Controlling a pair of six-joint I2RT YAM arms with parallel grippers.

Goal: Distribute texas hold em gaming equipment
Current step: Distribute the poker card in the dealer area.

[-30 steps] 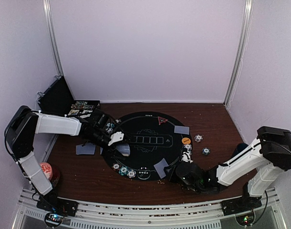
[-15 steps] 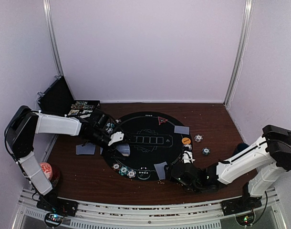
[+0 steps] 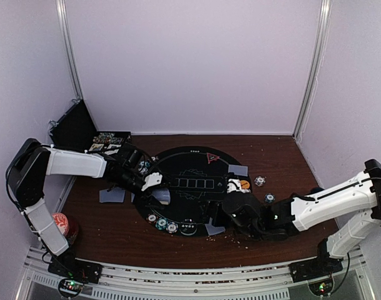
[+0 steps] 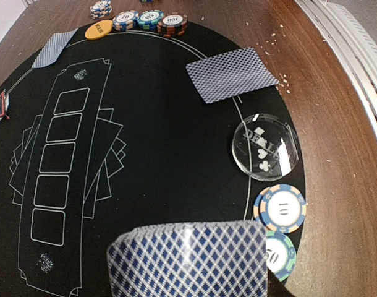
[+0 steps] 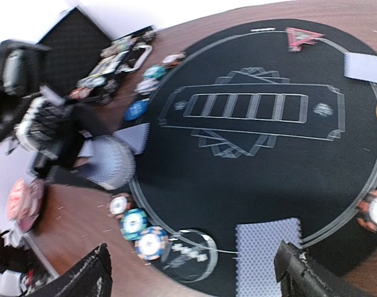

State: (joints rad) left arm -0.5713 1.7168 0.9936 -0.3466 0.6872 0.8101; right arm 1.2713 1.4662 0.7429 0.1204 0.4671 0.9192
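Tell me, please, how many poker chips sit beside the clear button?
3, along the mat's near edge: a blue-rimmed chip next to the clear button, then a teal chip, then a white-red chip farthest left.

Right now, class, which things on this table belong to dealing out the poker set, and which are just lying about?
Job: playing cards, poker chips, orange button, blue button, red triangle, clear dealer disc.
Lying about: red-topped can, crumbs.

High overhead, two close wrists — mat (image 3: 197, 164) shared
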